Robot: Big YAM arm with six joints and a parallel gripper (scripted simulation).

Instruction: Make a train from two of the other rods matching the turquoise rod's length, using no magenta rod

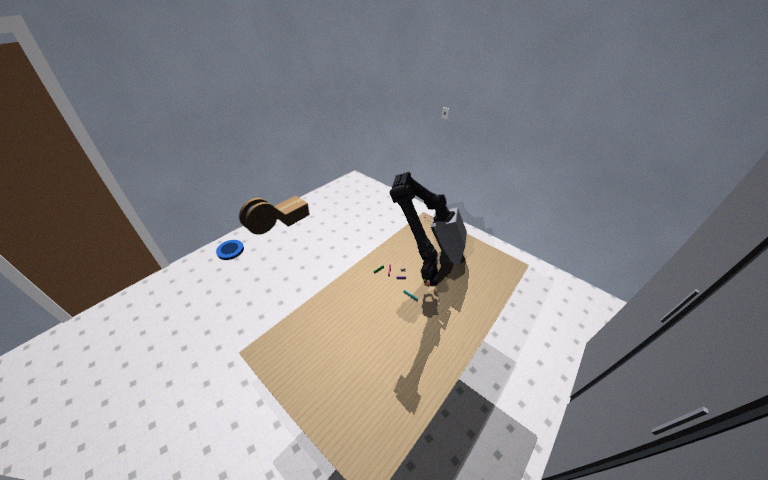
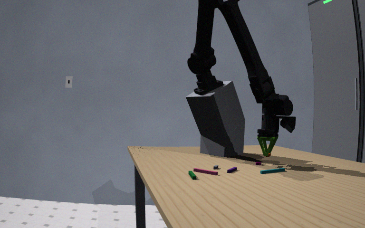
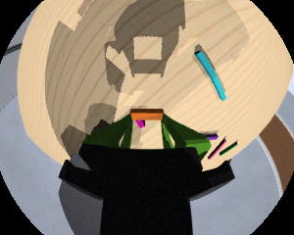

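Observation:
My gripper (image 2: 267,154) is shut on an orange rod (image 3: 147,116) and holds it level, just above the wooden table, close behind a short magenta rod (image 2: 258,163). The turquoise rod (image 2: 272,170) lies flat a little in front of the gripper; it also shows in the wrist view (image 3: 210,74). To the left lie a purple rod (image 2: 231,169), a small grey rod (image 2: 215,166), a long pink rod (image 2: 205,171) and a green rod (image 2: 191,175), all apart from one another. In the overhead view the gripper (image 1: 429,280) hangs beside the turquoise rod (image 1: 410,295).
The arm's grey base block (image 2: 216,118) stands on the table just behind and left of the gripper. The table's left edge (image 2: 145,180) runs close to the green rod. A tall grey cabinet (image 2: 337,79) stands behind the table at the right.

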